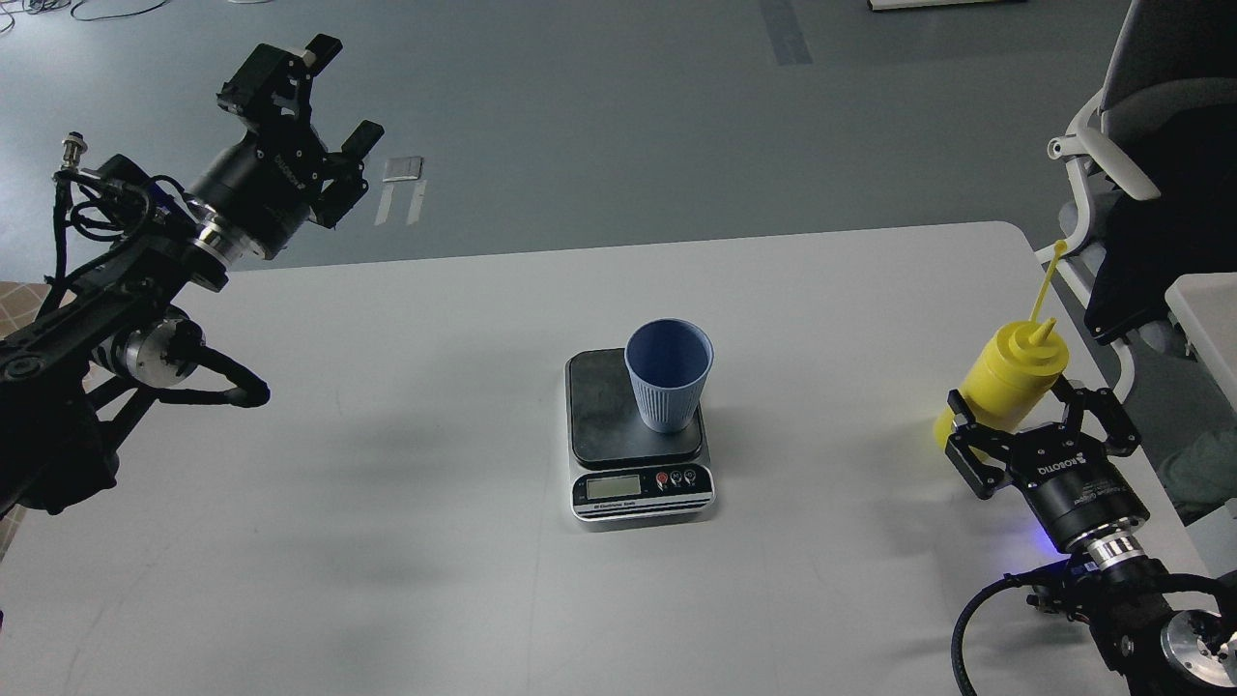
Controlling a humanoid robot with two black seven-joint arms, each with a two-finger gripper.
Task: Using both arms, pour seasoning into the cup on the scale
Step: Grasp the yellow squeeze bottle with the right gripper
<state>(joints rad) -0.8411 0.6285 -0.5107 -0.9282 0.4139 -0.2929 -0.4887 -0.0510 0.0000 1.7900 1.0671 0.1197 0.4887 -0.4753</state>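
The dusty-blue ribbed cup (pixel 669 375) stands upright on the dark platform of the small scale (pixel 638 435) at the table's middle. The yellow seasoning bottle (pixel 1007 379) stands at the table's right edge, its cap tether sticking up. My right gripper (pixel 1029 418) is open, one finger on each side of the bottle's lower body, not closed on it. My left gripper (pixel 319 106) is open and empty, raised high beyond the table's far left edge.
A white table (pixel 387 464) holds everything. A grey and black chair (pixel 1140 164) stands just past the table's right edge, close behind the bottle. Grey floor lies beyond the far edge.
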